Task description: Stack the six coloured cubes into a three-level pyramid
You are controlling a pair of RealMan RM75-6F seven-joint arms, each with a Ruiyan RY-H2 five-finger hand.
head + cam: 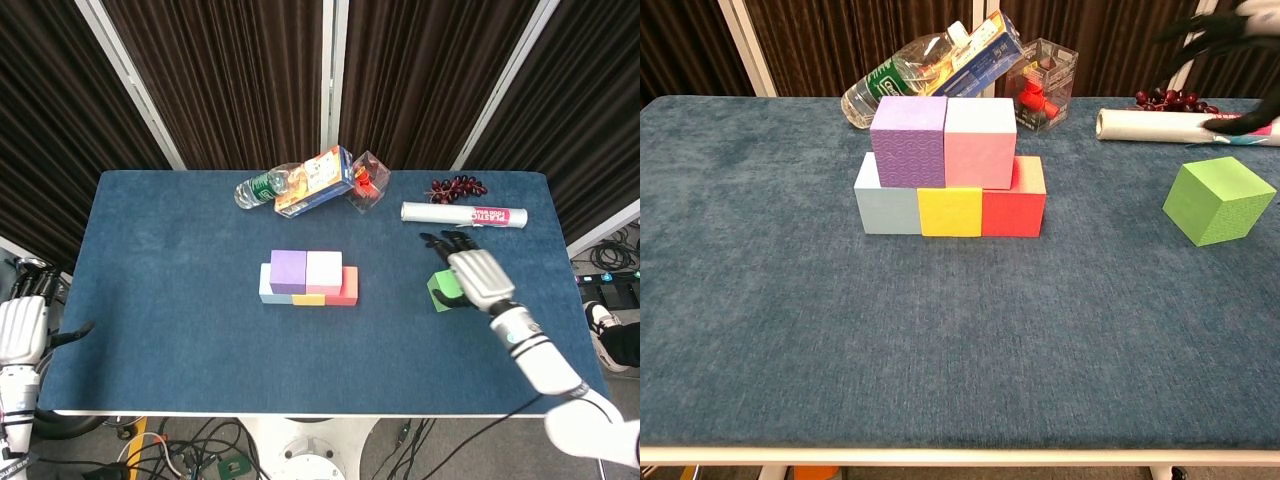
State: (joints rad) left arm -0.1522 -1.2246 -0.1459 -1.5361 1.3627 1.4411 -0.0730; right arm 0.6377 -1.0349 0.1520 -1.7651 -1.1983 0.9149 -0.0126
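Observation:
Five cubes stand stacked mid-table. The bottom row is light blue, yellow and red. Purple and pink sit on top, shifted left so the red cube's top partly shows. The same stack appears in the head view. A green cube sits alone to the right, tilted. My right hand hovers above it with fingers spread, hiding part of the green cube; only dark fingertips reach the chest view. My left hand hangs open off the table's left edge.
Along the far edge lie a water bottle, an orange box, a clear case with a red item, dark grapes and a white roll. Blue cloth covers the table.

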